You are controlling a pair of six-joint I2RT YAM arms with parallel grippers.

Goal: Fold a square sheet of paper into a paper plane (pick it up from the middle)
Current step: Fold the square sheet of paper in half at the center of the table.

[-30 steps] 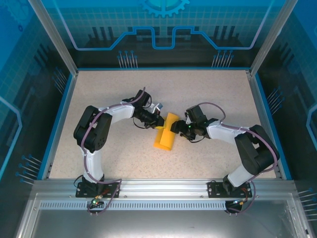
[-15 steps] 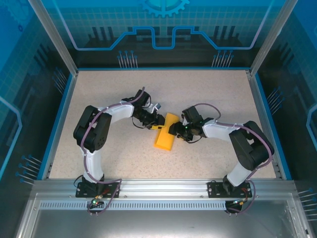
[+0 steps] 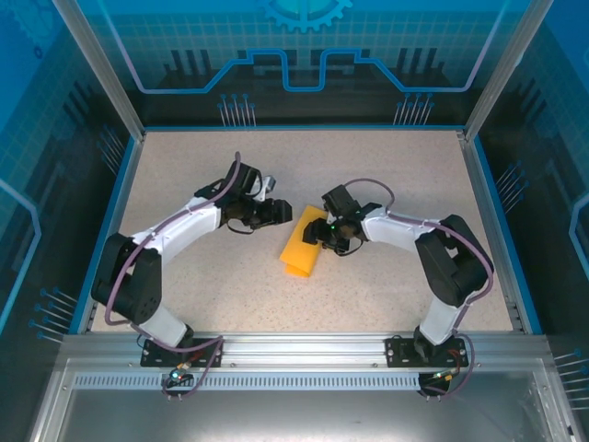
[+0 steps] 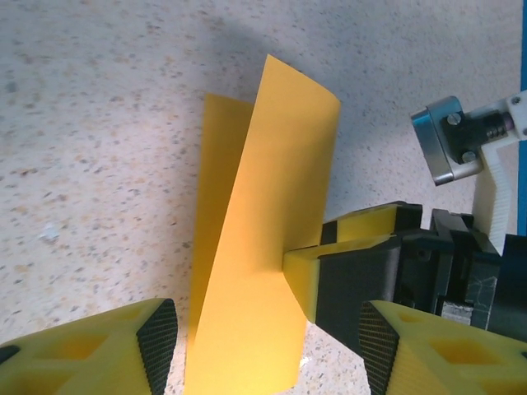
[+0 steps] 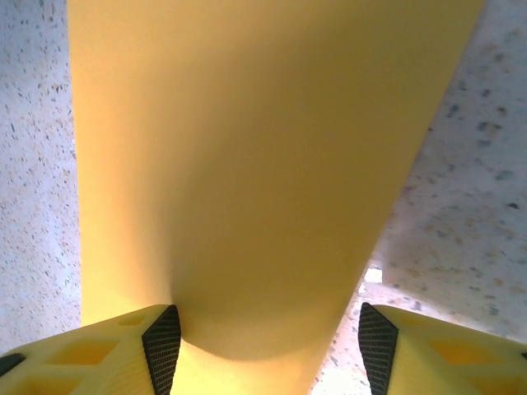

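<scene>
The square sheet of paper [image 3: 299, 253] lies mid-table, orange-yellow, folded into a long band. In the left wrist view one flap of the paper [image 4: 263, 206] stands up off the table. My left gripper [image 3: 279, 214] is just left of the band's far end, open [image 4: 268, 350], with no grip on the paper. My right gripper [image 3: 316, 233] reaches onto the band from the right. One of its fingers [image 4: 346, 280] presses against the raised flap. Its jaws [image 5: 268, 346] stand open, and the paper [image 5: 263, 164] bulges between them.
The speckled table [image 3: 184, 166] is fenced by a blue rim [image 3: 110, 221] and glass walls. An aluminium rail [image 3: 294, 354] with both arm bases runs along the near edge. Bare table lies on all sides of the paper.
My left gripper has opened, let go of the paper and drawn back to the left. The right gripper has pushed further left onto the paper.
</scene>
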